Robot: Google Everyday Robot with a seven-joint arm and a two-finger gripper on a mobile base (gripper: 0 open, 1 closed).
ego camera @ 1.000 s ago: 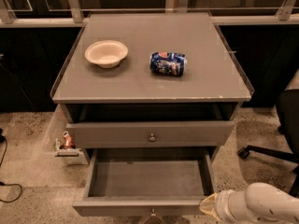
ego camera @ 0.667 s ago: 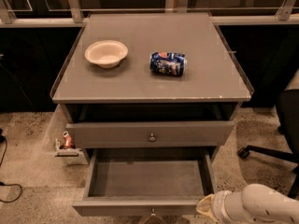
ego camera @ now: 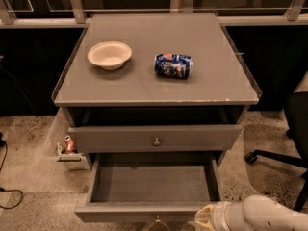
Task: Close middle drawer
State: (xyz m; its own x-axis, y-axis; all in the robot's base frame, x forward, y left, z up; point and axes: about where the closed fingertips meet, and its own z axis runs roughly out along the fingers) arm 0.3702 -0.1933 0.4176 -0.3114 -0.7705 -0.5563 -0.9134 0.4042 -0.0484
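Grey bench (ego camera: 144, 88) seen from above and in front. The middle drawer (ego camera: 125, 211) is pulled far out towards the viewer. Its shallow tray lies bare, and its front edge sits near the bottom of the view with the knob (ego camera: 158, 221) at centre. The top drawer (ego camera: 110, 138) above it stands slightly out, leaving a dark gap under the bench top; its own knob (ego camera: 156, 141) faces forward. The lowest drawer is hidden.

The gripper (ego camera: 204, 219), on a white arm (ego camera: 262, 215) entering from the lower right, lies just beside the right front corner of the middle drawer. Whether the jaws are apart or together cannot be told.

On the bench top, well apart from every edge: one white bowl (ego camera: 109, 55) to the left, and one blue can (ego camera: 173, 65) on its side to the right.

Floor room is open in front and to the left front. A small bin (ego camera: 72, 159) holding a red can stands against the bench's left side. A dark chair (ego camera: 296, 124) with a caster (ego camera: 250, 157) stands to the right, near the arm. A cable (ego camera: 9, 196) loops at far left.

Count: two drawers shown, two knobs, one bowl, one blue can.
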